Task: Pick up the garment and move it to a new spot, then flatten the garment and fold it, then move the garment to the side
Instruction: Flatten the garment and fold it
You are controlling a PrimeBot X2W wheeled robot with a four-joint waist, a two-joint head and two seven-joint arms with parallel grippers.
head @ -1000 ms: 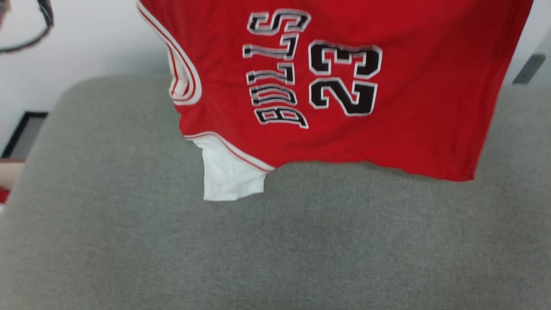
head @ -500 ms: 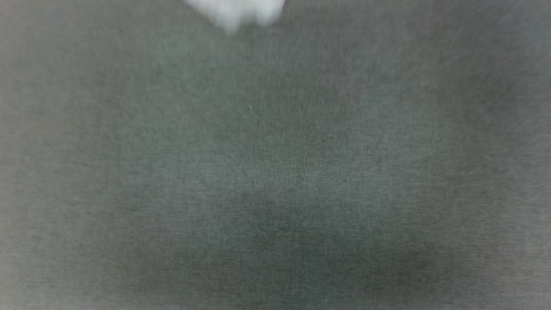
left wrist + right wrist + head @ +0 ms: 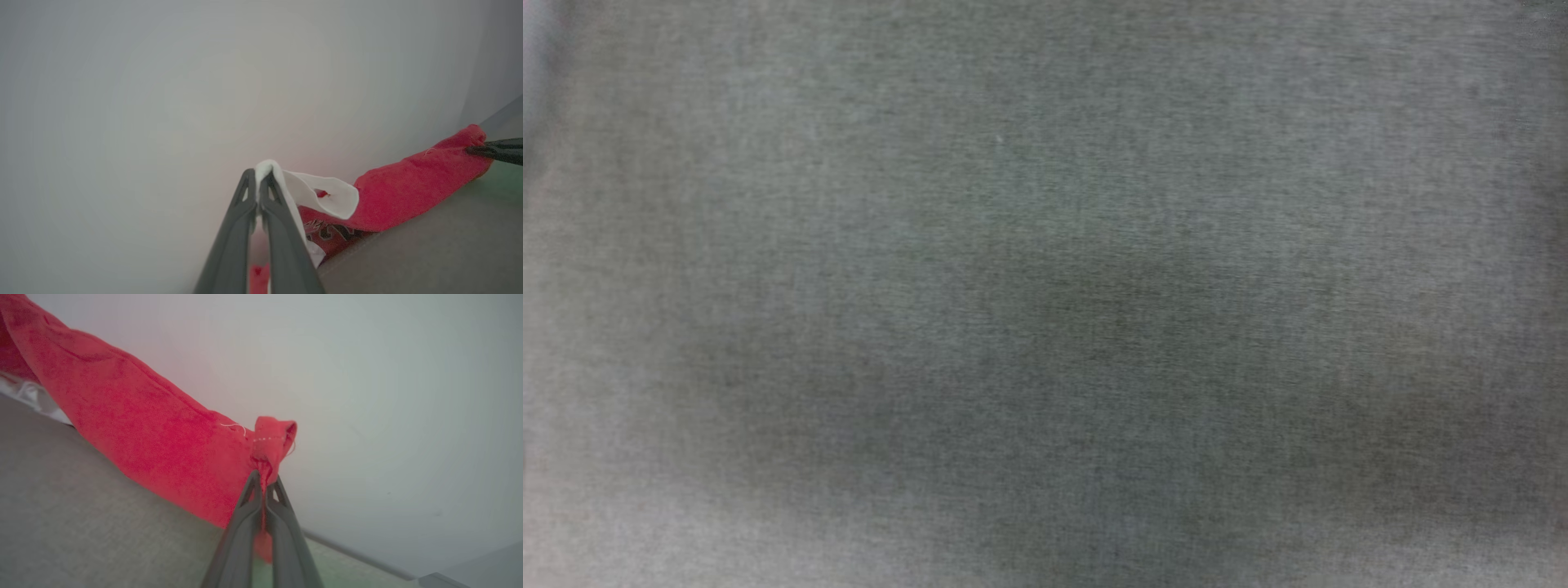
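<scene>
The garment hangs stretched between my two claws, in front of a pale wall and over the far part of a grey fabric surface. I cannot tell whether its lower edge touches that surface.

In the left wrist view, my left claw is clamped tight on the white sleeve, which curls open just beside the fingers. Below the sleeve is a scrap of the black lettering. At the far right edge of that view, my right claw pinches the red end of the cloth.

The right wrist view shows this grip up close. The fingers are closed on a bunched red hem with white stitching and a loose thread.

My head view looks down on the grey fabric, which is blurred.
</scene>
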